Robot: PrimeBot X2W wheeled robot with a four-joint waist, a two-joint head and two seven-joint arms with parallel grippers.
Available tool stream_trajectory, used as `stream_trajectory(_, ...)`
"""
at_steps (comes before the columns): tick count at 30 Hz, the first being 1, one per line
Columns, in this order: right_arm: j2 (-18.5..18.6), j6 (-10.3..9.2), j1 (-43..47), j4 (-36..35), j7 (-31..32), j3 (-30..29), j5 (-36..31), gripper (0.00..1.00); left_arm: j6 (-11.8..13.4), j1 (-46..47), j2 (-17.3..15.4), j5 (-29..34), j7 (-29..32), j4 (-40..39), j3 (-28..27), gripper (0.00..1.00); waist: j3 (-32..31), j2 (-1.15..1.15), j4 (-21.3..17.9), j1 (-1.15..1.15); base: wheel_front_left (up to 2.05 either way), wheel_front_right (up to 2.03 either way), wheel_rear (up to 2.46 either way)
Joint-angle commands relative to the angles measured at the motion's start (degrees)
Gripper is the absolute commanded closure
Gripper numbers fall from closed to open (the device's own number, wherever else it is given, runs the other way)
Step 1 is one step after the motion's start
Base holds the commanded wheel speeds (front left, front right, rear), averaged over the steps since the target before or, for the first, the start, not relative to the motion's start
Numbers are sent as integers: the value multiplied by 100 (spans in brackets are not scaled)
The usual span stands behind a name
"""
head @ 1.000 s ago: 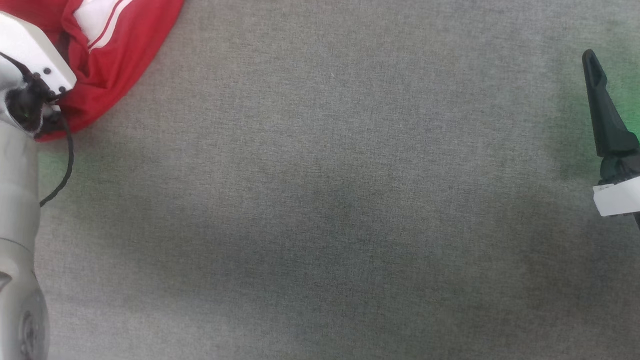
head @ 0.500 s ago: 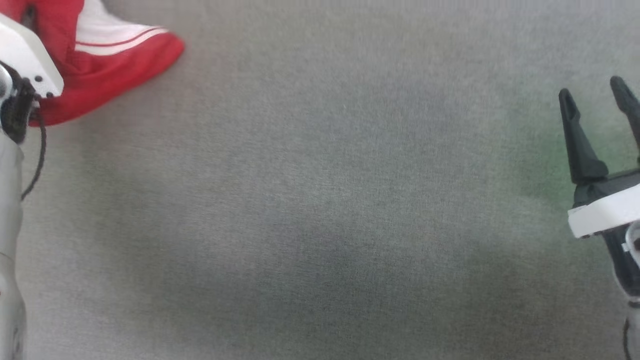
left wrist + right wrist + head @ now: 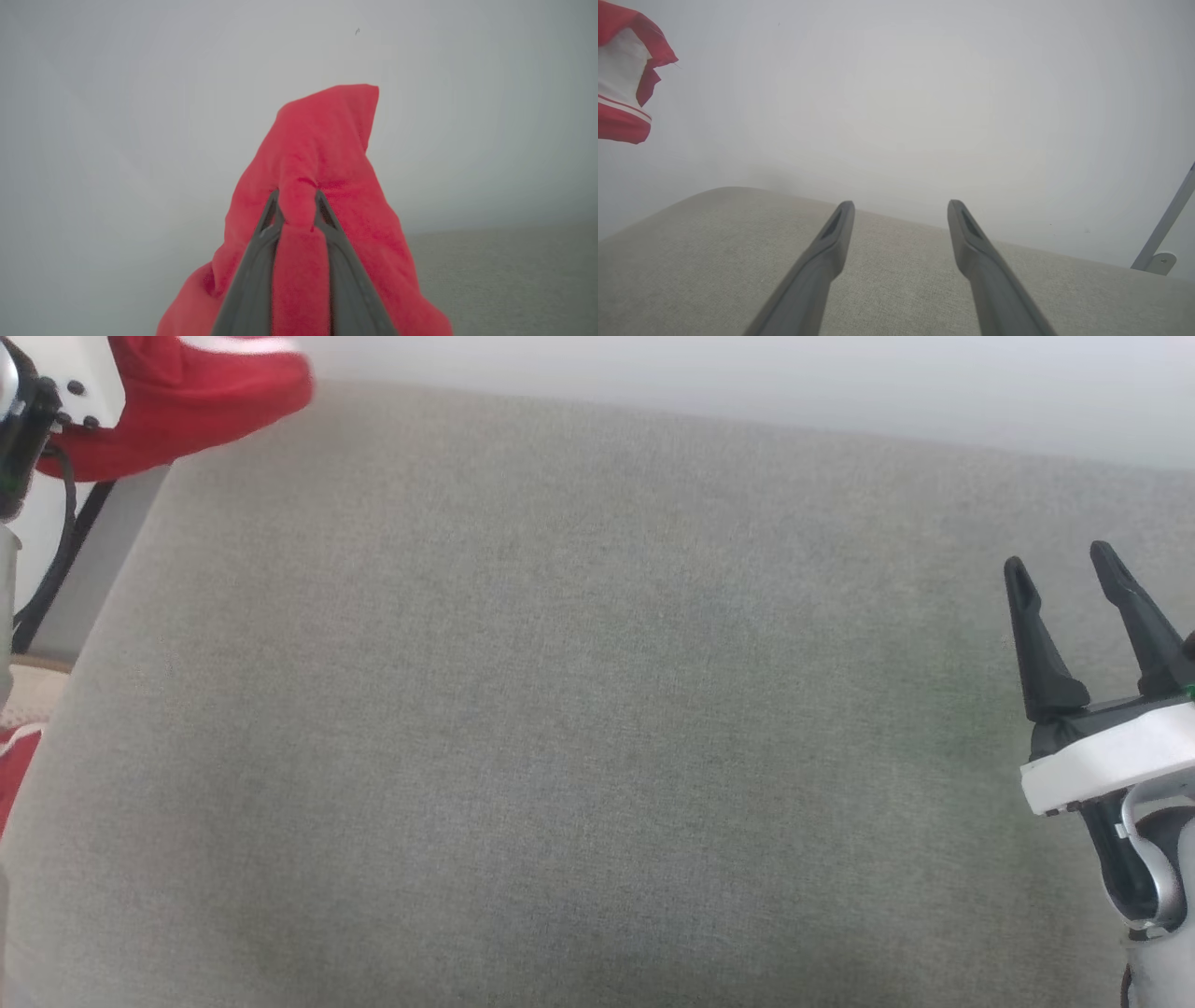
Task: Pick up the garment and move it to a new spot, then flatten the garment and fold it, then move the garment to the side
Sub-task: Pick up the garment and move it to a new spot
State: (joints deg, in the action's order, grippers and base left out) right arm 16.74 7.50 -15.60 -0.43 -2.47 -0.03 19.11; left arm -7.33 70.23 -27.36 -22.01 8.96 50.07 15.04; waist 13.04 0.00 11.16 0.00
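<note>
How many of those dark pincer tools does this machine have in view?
2. The left tool is clamped on the red jersey-style garment; the right tool hangs open over the grey fabric surface.

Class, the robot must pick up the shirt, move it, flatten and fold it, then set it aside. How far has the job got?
Done: the pickup. The left gripper is shut on a bunch of the garment, held up in the air. In hand: carrying it to a new spot on the grey surface. Left: laying it down, flattening, folding and moving it aside; the right gripper is open and empty.
</note>
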Motion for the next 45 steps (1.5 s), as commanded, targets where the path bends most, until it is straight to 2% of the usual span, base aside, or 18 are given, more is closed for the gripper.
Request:
stream_trajectory(1, -38, -2, 60, 19, -57, -60, -17, 0, -5, -154, -98, -174, 217, -403, 119, 100, -183, 0, -52, 0, 0, 0, 0)
stream_trajectory(2, -38, -2, 60, 19, -57, -60, -17, 0, -5, -154, -98, -174, 217, -403, 119, 100, -183, 0, -52, 0, 0, 0, 0)
stream_trajectory(9, -125, -2, 121, 79, -122, -298, -97, 0, -4, -619, -352, -499, 934, -1857, 196, 100, -352, 0, -356, 0, 0, 0, 0)
stream_trajectory(14, -187, -2, 143, 153, -180, -578, -159, 0, 211, -1168, -388, -665, 1637, -3230, 276, 100, -373, 0, -787, 0, 0, 0, 0)
stream_trajectory(23, -351, -2, 29, 414, -341, -743, -178, 0, 550, -1753, -164, -851, 2494, -4681, 593, 100, -226, 0, -1599, 0, 0, 0, 0)
stream_trajectory(33, -519, -2, 11, 813, -622, -659, -136, 0, 693, -2241, 278, -890, 2909, -4943, 1208, 100, -55, 0, -2262, 0, 0, 0, 0)
stream_trajectory(41, -658, -2, -90, 1086, -824, -427, -94, 0, 688, -2946, 443, -900, 3129, -4266, 1758, 100, 102, 0, -2558, 0, 0, 0, 0)
stream_trajectory(45, -695, -2, -138, 1226, -894, -271, -45, 0, 563, -3214, 481, -905, 3193, -3735, 2009, 100, 148, 0, -2668, 0, 0, 0, 0)
